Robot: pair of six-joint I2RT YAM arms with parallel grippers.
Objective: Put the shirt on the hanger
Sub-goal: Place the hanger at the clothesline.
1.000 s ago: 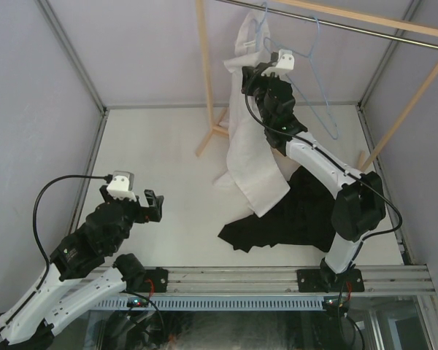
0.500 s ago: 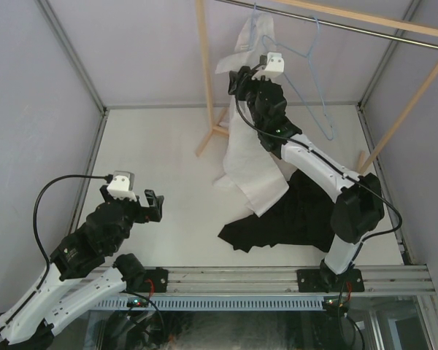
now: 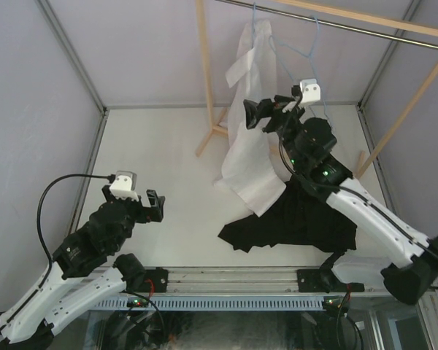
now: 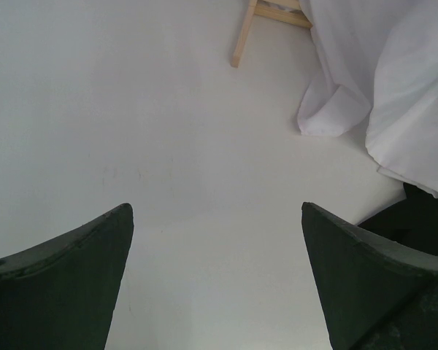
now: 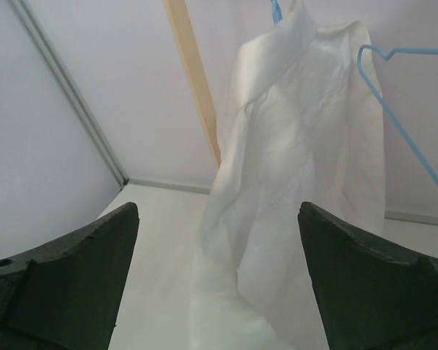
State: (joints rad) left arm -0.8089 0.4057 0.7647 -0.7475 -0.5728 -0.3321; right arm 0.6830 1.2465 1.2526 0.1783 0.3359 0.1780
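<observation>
Both hands open, empty: right hand (image 3: 265,113) mid-frame just in front of the white shirt (image 3: 250,138), left hand (image 3: 155,206) over the counter (image 3: 160,146), lower left. Shirt hangs top centre off the left one of two blue hangers (image 5: 409,49), hem trailing onto the counter by the black garment (image 3: 299,219). My call: pinch the collar high, then ease it over the wire arm slowly, since the hanger looks free to swing.

Bright, even, diffuse light is seen; shadows are faint. The thin white fabric shirt (image 5: 299,146) ahead of the right claw (image 5: 217,211) is washed out, slightly soft. Dark fingers (image 5: 58,284) framing it are blurred at the edges.
</observation>
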